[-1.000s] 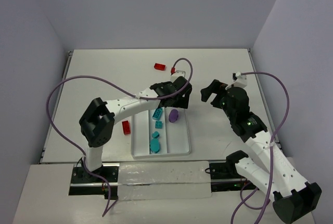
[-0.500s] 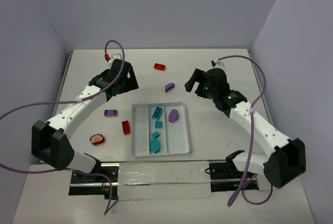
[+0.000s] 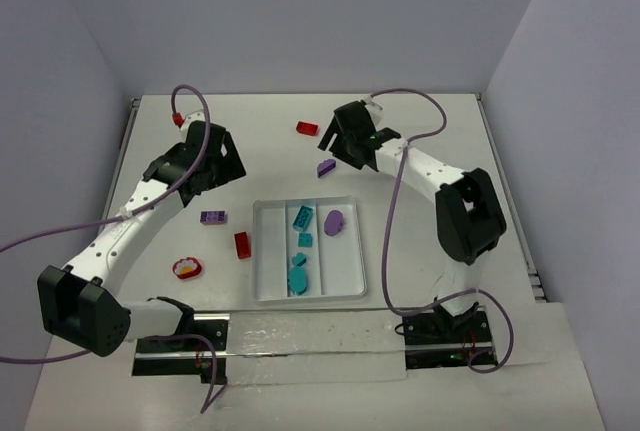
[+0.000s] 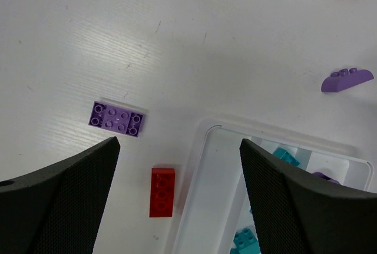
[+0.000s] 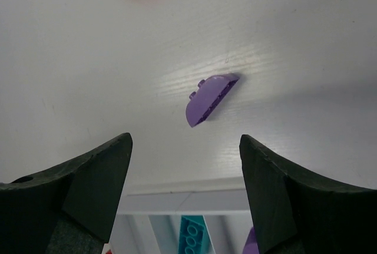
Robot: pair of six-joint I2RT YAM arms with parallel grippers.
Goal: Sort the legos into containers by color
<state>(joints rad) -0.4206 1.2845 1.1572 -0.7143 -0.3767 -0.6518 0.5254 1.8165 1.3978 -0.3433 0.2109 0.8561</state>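
No lettering, label, brand, number or sign is legible anywhere, neither on the small red, teal and purple plastic bricks [image 3: 243,244], nor on the white shallow plastic tray [image 3: 308,298], nor on the white surface [image 3: 260,121].

— How many bricks do we count?
— We make it ten: three red bricks [image 3: 243,244], three purple bricks [image 3: 212,217], and four teal bricks [image 3: 301,217], though two teal ones lie close together.
— And containers?
— We see one white tray [image 3: 270,271], split into three compartments [image 3: 345,266].
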